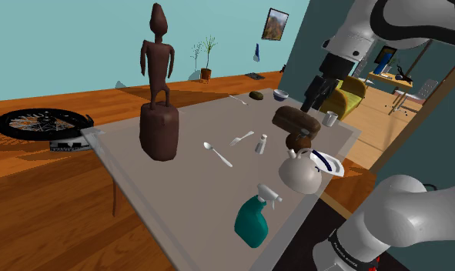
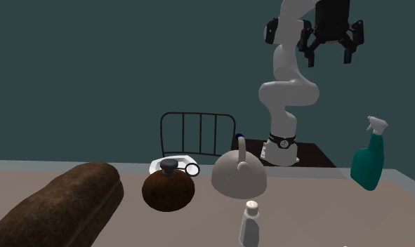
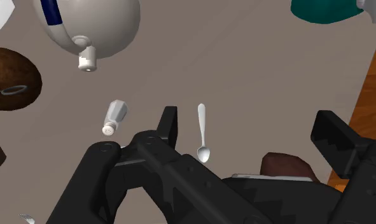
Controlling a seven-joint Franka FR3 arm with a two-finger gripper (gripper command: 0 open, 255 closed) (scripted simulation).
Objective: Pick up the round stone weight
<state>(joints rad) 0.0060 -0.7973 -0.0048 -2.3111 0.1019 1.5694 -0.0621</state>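
Observation:
The round stone weight (image 2: 168, 189) is a brown ball with a dark knob and a metal ring on top. It rests on the grey table (image 1: 179, 192) between a brown loaf (image 1: 296, 120) and a grey kettle (image 1: 299, 174). The shoulder view has the weight (image 1: 299, 142) just under the loaf's end. My black gripper (image 2: 330, 48) hangs high above the table, open and with nothing in it. In the wrist view the weight (image 3: 11, 73) lies far off to the side of the open gripper (image 3: 250, 127), beyond a shaker (image 3: 114, 116).
A tall wooden statue (image 1: 158, 85) stands at the shoulder view's left. A teal spray bottle (image 1: 254, 219), a spoon (image 1: 218, 154), a fork (image 1: 241, 138), a white plate (image 1: 326, 164), a cup (image 1: 330, 118) and a bowl (image 1: 281, 95) also sit on the table. A chair (image 2: 197, 133) stands behind.

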